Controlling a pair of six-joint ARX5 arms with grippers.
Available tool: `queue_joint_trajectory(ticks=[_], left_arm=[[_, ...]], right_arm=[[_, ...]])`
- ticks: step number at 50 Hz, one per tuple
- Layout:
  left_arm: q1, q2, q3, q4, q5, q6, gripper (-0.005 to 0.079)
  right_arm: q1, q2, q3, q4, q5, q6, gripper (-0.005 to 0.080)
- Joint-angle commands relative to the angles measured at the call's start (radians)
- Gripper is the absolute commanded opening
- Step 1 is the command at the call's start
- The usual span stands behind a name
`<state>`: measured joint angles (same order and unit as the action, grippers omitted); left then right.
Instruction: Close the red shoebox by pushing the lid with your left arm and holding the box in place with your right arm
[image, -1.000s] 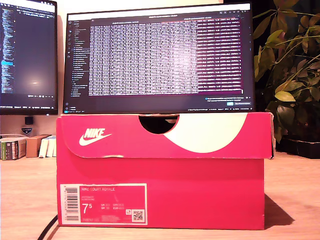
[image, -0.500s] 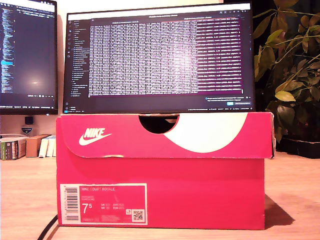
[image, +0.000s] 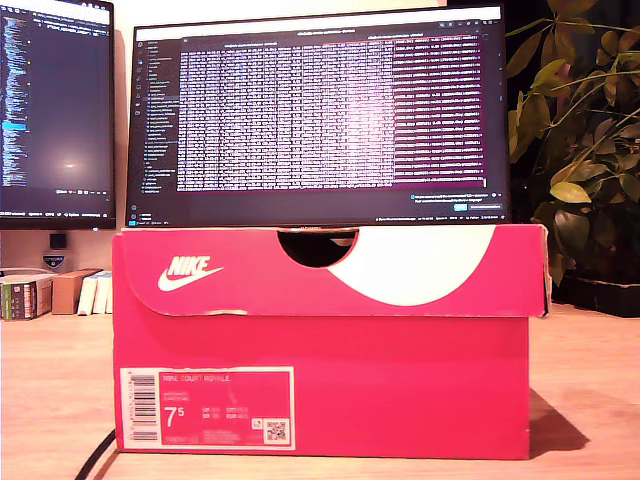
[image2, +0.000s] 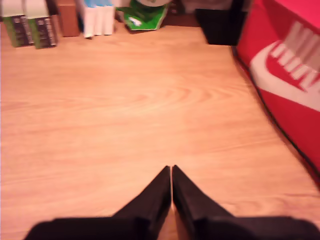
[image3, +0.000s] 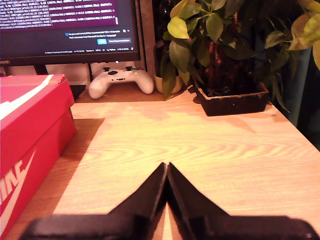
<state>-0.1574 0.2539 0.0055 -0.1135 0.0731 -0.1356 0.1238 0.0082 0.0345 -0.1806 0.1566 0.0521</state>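
Observation:
The red shoebox (image: 320, 390) fills the middle of the exterior view, its end label facing the camera. Its lid (image: 330, 270) lies down flat on the box. No arm or gripper shows in that view. In the first wrist view my first gripper (image2: 171, 172) is shut with nothing in it, hovering over bare wood, and a side of the shoebox (image2: 290, 80) stands apart from it. In the second wrist view my second gripper (image3: 166, 170) is also shut and empty, with another side of the shoebox (image3: 30, 130) well clear of its tips.
Two monitors (image: 320, 120) stand behind the box. A potted plant (image3: 225, 55) and a white game controller (image3: 121, 80) sit at the desk's back near my second gripper. Small boxes and books (image2: 60, 20) line the desk's far edge near my first gripper. A black cable (image: 95, 455) runs beside the box.

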Motion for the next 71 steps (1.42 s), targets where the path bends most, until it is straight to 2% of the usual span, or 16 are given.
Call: queue_joint_trajectory(ticks=[1,10,22,36,71], left_arm=[[0.001,-0.030,-0.031,-0.012,-0.001,-0.003,-0.0018],[0.025,-0.138,-0.031,-0.089,-0.002,-0.003,-0.0018],[0.071,-0.265,-0.031,-0.089,-0.002,-0.003,-0.0018],[0.110,-0.266,-0.031,-0.088,-0.003,-0.003,-0.0018],[0.113,-0.266,-0.031,-0.089,-0.003,-0.003,-0.0018]], right_arm=[[-0.017,-0.006,-0.029,0.009,0.000,0.003,-0.0012],[-0.074,-0.006,-0.029,0.009,0.000,0.003,-0.0012],[-0.158,-0.006,-0.029,0.009,0.000,0.003,-0.0012],[-0.244,-0.006,-0.029,0.009,0.000,0.003,-0.0012],[-0.246,-0.006,-0.029,0.009,0.000,0.003,-0.0012]])
